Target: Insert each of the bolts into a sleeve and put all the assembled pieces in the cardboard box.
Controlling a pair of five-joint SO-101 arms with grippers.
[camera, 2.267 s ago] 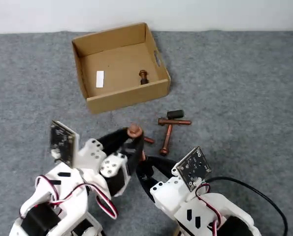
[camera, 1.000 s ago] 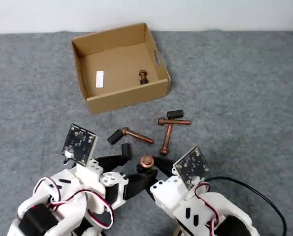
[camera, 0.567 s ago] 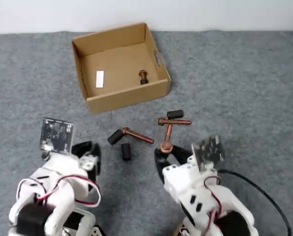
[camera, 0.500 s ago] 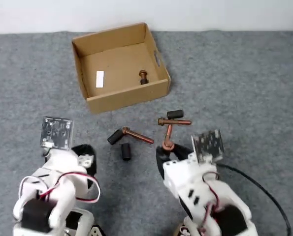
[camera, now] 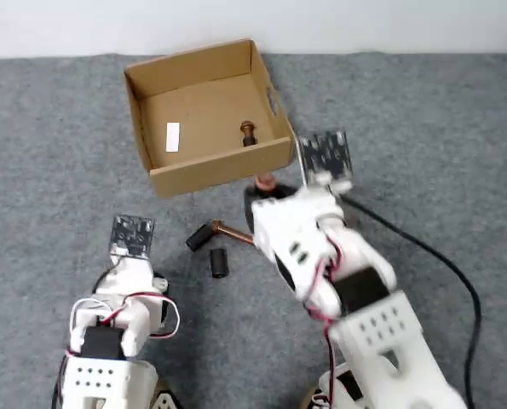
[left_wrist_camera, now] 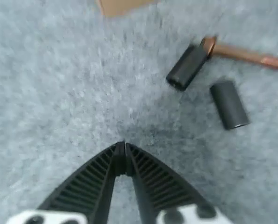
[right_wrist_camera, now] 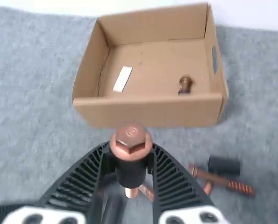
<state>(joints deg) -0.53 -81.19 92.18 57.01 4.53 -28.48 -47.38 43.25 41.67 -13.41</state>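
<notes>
My right gripper [right_wrist_camera: 129,179] is shut on an assembled piece, a copper bolt [right_wrist_camera: 131,138] standing in a black sleeve [right_wrist_camera: 129,169]. In the high view that bolt head [camera: 262,181] hangs just in front of the cardboard box [camera: 210,170], outside its near wall. One assembled piece [camera: 249,133] lies inside the box [right_wrist_camera: 148,112]. On the carpet a loose bolt [left_wrist_camera: 251,55] lies with a black sleeve [left_wrist_camera: 188,66] against its head, and a second sleeve [left_wrist_camera: 229,104] lies beside them. My left gripper [left_wrist_camera: 124,158] is shut and empty, low over the carpet short of those parts.
Grey carpet covers the table. Two more bolts [right_wrist_camera: 220,181] and a sleeve [right_wrist_camera: 224,164] lie near the box's front right corner. A white label [camera: 173,136] sits on the box floor. The left arm [camera: 121,298] stays near the front edge.
The right arm has carried the bolt and sleeve a short way to the box's near wall. The left arm has let go, drawn back and shut.
</notes>
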